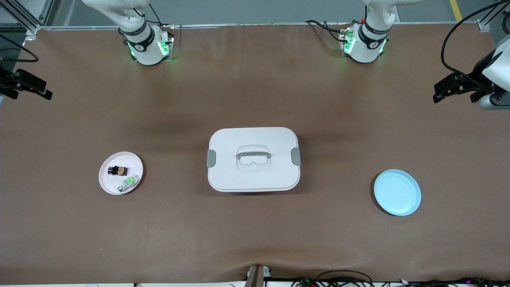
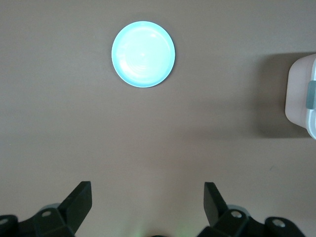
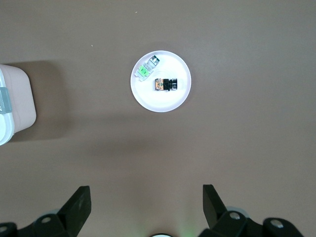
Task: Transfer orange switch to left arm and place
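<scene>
Both tools, left tool [image 2: 145,200] and right tool [image 3: 145,200], hang spread open over matte brown desk [image 1: 255,239]; blocky orange switch [image 1: 117,170] lies on round pink plate [image 1: 109,184].

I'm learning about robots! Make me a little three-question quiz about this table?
1. True or false: the tiny black component with an orange middle lies on the small round pink plate.
2. What stands between both plates? A) large white plastic box with grey clips B) cup C) book
3. Fill in: the small round light-blue plate holds ____.

Key: 1 true; 2 A; 3 nothing. Both the left gripper and right gripper wait with fingers open.
</scene>
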`<state>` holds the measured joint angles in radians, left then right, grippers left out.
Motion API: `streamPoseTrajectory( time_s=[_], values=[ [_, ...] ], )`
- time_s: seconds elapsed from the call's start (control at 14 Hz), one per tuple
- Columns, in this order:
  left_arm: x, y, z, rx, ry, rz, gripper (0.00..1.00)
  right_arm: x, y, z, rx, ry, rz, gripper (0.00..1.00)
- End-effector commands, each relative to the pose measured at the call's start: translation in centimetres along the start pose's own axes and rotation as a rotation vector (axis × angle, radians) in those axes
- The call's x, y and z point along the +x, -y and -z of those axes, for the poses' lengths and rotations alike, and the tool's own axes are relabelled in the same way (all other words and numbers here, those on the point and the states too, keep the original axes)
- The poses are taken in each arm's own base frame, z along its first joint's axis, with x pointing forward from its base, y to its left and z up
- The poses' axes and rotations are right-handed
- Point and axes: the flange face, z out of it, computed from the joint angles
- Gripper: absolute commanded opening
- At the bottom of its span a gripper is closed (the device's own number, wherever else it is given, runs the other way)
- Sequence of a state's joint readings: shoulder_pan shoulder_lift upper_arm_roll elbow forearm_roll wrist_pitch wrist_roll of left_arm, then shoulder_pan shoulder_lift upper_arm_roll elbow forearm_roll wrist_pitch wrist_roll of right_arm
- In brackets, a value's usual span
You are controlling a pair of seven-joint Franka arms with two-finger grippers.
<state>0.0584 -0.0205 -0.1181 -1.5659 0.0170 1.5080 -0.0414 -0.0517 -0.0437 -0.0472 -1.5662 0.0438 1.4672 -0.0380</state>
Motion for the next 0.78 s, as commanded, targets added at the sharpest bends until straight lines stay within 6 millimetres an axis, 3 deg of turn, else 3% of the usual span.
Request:
streamPoseTrajectory(
  time_s=[0.0, 0.71],
  values=[
    [0.1, 0.17, 0.45, -0.004, 0.009, -0.005, 1.0, -0.68, -0.15, 0.15, 0.018, -0.012, -0.01, 1.0],
    [0.11, 0.42, 0.52, -0.005, 0.007, -0.005, 1.0, -0.51, -0.16, 0.42, 0.017, -0.035, 0.013, 1.0]
  ],
)
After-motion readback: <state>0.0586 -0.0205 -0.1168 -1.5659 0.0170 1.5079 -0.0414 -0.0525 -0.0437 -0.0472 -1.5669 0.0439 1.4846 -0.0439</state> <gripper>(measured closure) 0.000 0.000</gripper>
